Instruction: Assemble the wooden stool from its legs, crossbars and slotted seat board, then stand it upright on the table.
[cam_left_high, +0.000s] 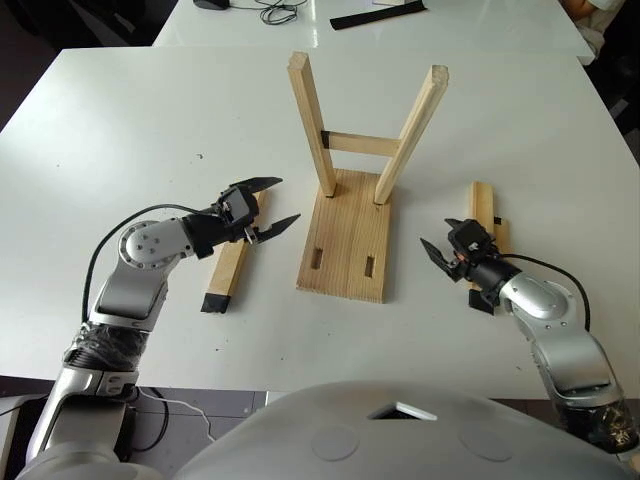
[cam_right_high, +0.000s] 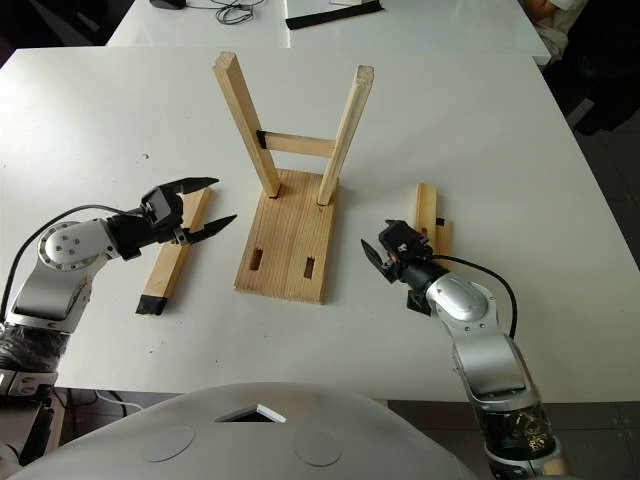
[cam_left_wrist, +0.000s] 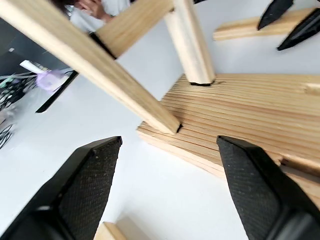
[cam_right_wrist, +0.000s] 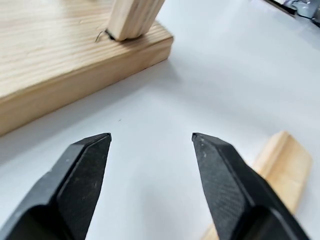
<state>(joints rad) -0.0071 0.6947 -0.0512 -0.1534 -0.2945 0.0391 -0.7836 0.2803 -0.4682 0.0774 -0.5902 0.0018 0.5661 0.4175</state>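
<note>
Going by the head views, you are about halfway. The seat board lies flat in the centre of the frame. Two legs stand in its far slots, joined by one crossbar. The two near slots are empty, so in my judgement the second pair has yet to go in, and after that the stool has to be turned over to stand upright.

The parts left to fit lie on either side of the board. A loose leg sits at lower left, with its black-capped end pointing toward the bottom of the frame. More loose wood lies at centre right; I cannot tell whether it is one piece or two.

Your left tool hangs above the far end of the loose leg with its fingers wide apart, holding nothing. Your right tool is also spread and empty, just beside the loose wood and near the board's right edge.

For room, the worktop is broad and bare at upper left and upper right. Its near edge runs along the bottom of the frame, close behind the loose leg's capped end. The standing legs splay outward between your two tools, so any sweep across the centre risks clipping them.
</note>
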